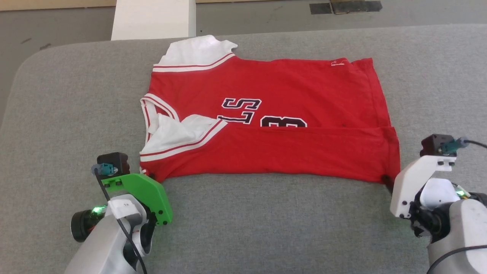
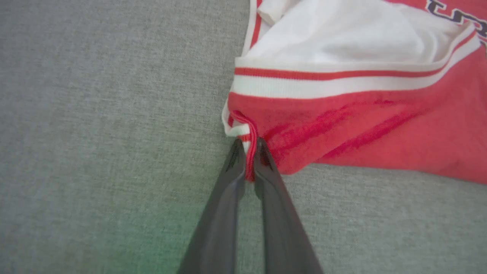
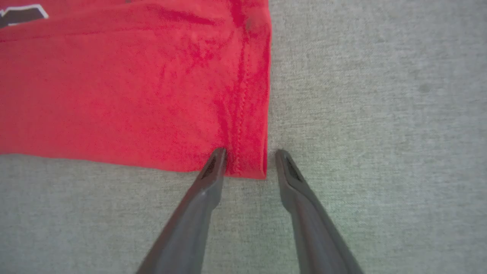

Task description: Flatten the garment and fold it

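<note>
The garment (image 1: 266, 148) is lying flat on the grey padded surface (image 1: 266, 220), its near edge folded up over the lower half of the chest lettering, and both near corners are sitting at the grippers' tips. The left gripper (image 2: 248, 146) is pinching the near-left corner, its fingers nearly together on the red-and-white striped trim (image 2: 239, 130). The right gripper (image 3: 251, 156) is standing open astride the near-right hem corner, one finger touching the red cloth, the other lying over the grey surface just beside the edge
</note>
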You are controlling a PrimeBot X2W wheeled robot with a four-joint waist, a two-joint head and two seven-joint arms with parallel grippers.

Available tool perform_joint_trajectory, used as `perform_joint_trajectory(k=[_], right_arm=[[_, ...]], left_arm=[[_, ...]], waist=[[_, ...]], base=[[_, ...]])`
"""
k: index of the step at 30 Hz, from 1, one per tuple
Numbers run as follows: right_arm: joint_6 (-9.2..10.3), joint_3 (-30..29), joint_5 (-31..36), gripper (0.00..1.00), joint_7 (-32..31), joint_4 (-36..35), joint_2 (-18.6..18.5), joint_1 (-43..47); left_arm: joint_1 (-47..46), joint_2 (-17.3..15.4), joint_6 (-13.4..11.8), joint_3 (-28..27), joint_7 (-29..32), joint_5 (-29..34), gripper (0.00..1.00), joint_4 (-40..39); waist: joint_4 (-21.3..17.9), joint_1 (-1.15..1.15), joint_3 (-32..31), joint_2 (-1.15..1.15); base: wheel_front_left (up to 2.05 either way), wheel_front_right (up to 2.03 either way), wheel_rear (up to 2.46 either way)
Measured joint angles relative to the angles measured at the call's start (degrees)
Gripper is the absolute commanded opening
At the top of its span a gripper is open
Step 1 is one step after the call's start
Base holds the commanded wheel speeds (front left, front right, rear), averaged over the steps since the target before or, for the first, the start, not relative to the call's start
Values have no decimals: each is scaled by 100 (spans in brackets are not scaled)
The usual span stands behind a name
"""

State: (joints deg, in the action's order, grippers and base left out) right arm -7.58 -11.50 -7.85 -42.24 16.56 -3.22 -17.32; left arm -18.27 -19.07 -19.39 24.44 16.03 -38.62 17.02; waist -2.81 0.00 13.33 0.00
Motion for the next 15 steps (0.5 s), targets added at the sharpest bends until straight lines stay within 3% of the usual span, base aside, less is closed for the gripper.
perform_joint_trajectory(k=[5,15], right_arm=[[0,-31,69,0,-344,-375,32,25],[-1,-56,-241,0,1314,-918,42,692]], left_arm=[[-3,15,52,2,-222,41,0,60],[343,11,-40,-30,-1039,221,0,-89]], waist=[[26,0,5,0],[64,0,-356,0]], base=[[0,0,0],[0,0,0]])
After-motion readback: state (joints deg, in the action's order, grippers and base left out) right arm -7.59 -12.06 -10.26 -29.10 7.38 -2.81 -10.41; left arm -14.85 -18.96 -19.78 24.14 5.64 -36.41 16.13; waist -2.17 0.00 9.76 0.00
